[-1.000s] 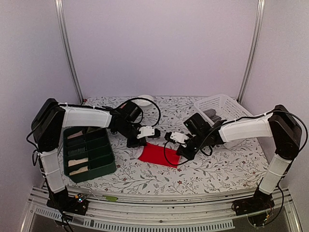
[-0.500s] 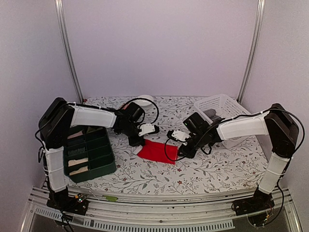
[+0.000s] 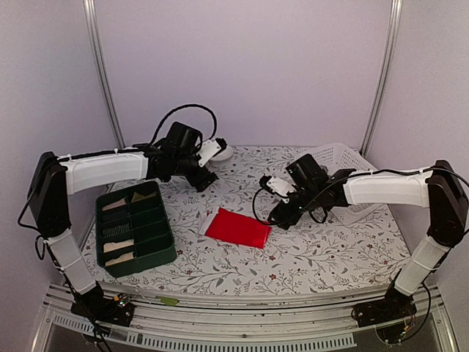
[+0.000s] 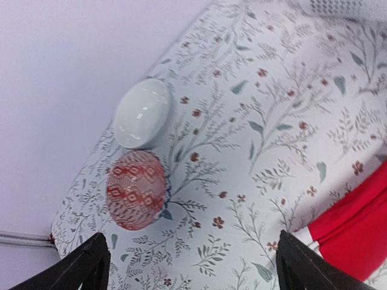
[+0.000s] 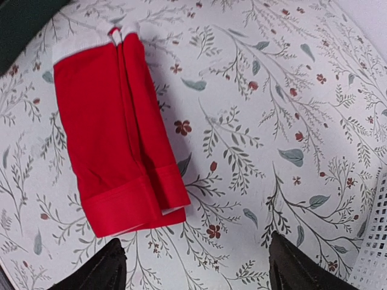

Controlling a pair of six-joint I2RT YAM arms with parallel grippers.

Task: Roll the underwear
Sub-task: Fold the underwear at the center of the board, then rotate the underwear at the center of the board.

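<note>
Folded red underwear (image 3: 237, 228), flat, mid-table

The red underwear (image 5: 115, 127) is soft, matt cloth, lightly creased. The flower-printed table cover (image 5: 272, 90) looks smooth and matt. The white lattice basket (image 3: 341, 153) is probably plastic.

Obstacles — green tray (image 3: 150, 262) left; basket (image 3: 344, 157) right

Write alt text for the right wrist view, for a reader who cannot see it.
Red underwear lies flat on a floral tablecloth, folded into a long strip with its white waistband at the top left. The right hand hovers open, holding nothing; a white basket corner shows at the lower right.
</note>
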